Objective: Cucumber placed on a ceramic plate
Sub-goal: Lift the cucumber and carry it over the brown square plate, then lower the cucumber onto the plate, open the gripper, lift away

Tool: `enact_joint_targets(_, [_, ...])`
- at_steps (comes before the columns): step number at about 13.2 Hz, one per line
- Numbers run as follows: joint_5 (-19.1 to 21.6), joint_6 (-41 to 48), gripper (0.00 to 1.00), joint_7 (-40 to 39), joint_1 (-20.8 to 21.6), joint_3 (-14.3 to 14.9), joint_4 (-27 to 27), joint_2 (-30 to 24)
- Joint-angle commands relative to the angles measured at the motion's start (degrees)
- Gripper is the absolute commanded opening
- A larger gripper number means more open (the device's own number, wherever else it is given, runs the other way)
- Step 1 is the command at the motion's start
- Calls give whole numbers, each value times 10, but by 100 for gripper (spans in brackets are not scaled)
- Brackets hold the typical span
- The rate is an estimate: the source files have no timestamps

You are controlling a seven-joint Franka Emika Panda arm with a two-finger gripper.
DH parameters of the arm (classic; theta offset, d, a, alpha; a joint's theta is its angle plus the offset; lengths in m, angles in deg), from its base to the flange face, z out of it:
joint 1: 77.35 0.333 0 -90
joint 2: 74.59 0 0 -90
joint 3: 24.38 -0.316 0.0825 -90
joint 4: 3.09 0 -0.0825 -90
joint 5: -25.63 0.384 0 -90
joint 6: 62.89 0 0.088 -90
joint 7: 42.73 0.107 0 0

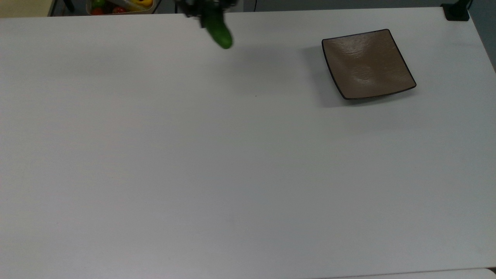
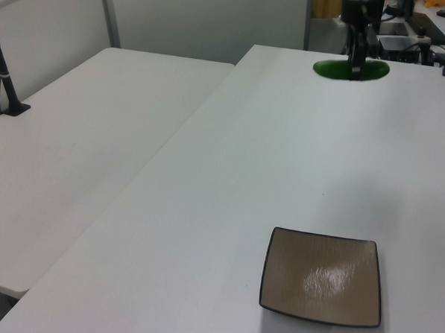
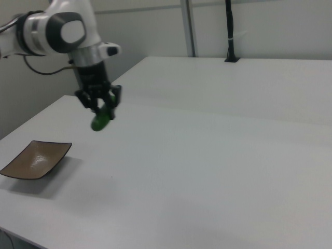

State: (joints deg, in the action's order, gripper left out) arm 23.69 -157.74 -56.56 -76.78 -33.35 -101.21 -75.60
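I had the cucumber [image 1: 219,31] pinched in the gripper [image 3: 99,108], carried in the air above the table [image 1: 193,155], clear of its surface. The fingers were pressed against its middle, so both rounded ends stuck out; in the left view it read as a level green bar [image 2: 351,69] lying across the fingers, its long axis roughly parallel to the tabletop.

The relation that mattered was where the plate [image 1: 367,64] lay from my load. In the top view the plate sat toward the top view's right, well apart from the cucumber, with bare table between them. In the right view the plate [image 3: 35,159] lay below and toward the right view's left of the gripper. The plate was empty.

The arm [image 3: 57,28] reached in from the right view's upper left, its wrist turned straight down, fingers pointing at the table.

I judged the carry about half done: I needed more sideways travel toward the plate, then a descent and release over its middle.
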Motion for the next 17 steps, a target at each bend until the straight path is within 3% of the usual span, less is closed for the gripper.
enact_joint_targets(1, [8,5,18,123,100,5,-3,0])
enact_joint_targets(3, [19,2,18,206,163,-10,-3,18])
enact_joint_targets(5, [21,-19,18,281,192,-52,-2,50])
enact_joint_targets(9, [19,-105,18,386,230,-80,-3,108])
enact_joint_targets(13, [8,-218,18,458,281,-80,-8,191])
enact_joint_targets(17, [4,-250,21,465,289,-80,-8,239])
